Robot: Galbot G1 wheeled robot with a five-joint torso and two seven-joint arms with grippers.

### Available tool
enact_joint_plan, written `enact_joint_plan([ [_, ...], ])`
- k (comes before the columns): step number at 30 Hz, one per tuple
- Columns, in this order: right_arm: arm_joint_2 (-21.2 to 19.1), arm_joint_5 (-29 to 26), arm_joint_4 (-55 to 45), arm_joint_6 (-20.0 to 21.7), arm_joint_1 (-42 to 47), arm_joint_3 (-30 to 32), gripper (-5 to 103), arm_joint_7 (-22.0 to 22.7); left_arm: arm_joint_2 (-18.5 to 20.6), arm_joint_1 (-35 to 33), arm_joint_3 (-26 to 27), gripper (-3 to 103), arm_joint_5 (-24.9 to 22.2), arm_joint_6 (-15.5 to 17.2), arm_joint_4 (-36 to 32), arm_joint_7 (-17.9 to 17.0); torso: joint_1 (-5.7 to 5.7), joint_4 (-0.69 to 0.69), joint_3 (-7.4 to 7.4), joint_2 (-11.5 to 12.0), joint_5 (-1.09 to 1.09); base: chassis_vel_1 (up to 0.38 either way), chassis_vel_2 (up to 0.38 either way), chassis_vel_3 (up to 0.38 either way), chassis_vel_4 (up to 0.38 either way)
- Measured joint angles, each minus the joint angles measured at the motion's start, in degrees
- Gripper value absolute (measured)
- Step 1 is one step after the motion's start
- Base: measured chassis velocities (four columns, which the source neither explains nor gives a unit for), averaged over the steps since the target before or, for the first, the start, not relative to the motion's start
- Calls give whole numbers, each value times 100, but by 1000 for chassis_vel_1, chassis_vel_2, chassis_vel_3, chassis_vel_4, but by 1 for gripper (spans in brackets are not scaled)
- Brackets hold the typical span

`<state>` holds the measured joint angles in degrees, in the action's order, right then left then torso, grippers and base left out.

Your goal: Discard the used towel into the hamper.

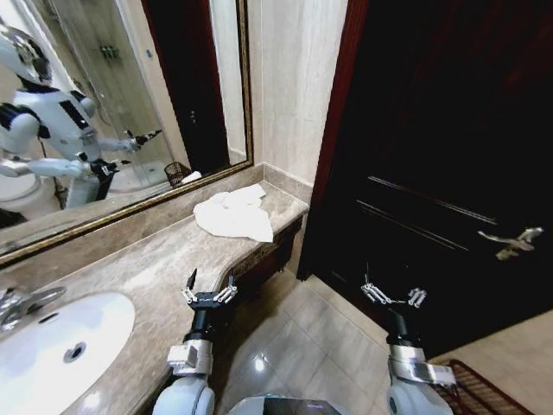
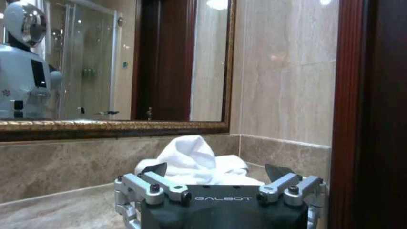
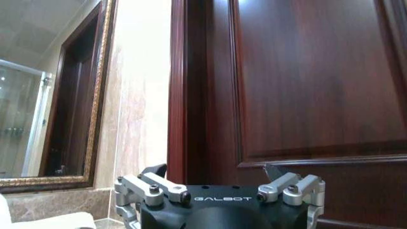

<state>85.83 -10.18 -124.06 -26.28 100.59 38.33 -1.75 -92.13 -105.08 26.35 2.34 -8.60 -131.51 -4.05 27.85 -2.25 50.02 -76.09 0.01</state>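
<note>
The used towel (image 1: pixel 233 213) is white and lies crumpled on the marble counter (image 1: pixel 147 259), near its far right corner by the wall. My left gripper (image 1: pixel 210 290) hovers open over the counter's front edge, a short way before the towel and not touching it. In the left wrist view the towel (image 2: pixel 190 157) rises just beyond the open left gripper (image 2: pixel 216 171). My right gripper (image 1: pixel 393 294) is open and empty above the floor, facing the dark door. The hamper (image 1: pixel 484 387), a dark reddish open-weave basket, shows partly at the lower right, beside my right arm.
A dark wooden door (image 1: pixel 432 156) with a metal lever handle (image 1: pixel 511 240) stands on the right. The gold-framed mirror (image 1: pixel 112 112) runs behind the counter. A white sink (image 1: pixel 60 346) with a tap (image 1: pixel 22 303) is set in the counter's left. Glossy tiled floor (image 1: pixel 302 337) lies between counter and door.
</note>
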Motion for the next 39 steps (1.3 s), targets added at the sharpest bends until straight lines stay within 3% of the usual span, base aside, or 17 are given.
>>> enact_joint_plan([
  [6,-8,1,37,-44,-45,-11,100,-60,0,20,3,100,-47,-1,24,-44,-1,-1,0,0,-2,-153,146,134,-129],
  [12,-21,57,139,-281,-79,-31,100,-126,0,135,55,99,-273,143,49,-416,0,-2,0,0,-3,-111,113,105,-114],
  [14,-25,138,182,-295,-85,-49,100,-142,-1,250,149,99,-320,318,51,-617,2,0,1,1,0,-64,57,49,5],
  [24,-72,461,301,-228,-141,-178,100,-133,0,816,352,100,-614,1218,183,-808,-4,-1,-1,0,-2,-7,4,-2,1],
  [33,-137,653,357,-120,-121,-162,100,-84,0,1818,632,100,-1207,1581,814,-838,0,-1,0,0,-1,0,0,0,0],
  [39,-183,753,417,-100,-60,-125,100,-58,0,2503,669,100,-1203,1792,1326,-859,-1,0,0,0,-1,0,0,0,0],
])
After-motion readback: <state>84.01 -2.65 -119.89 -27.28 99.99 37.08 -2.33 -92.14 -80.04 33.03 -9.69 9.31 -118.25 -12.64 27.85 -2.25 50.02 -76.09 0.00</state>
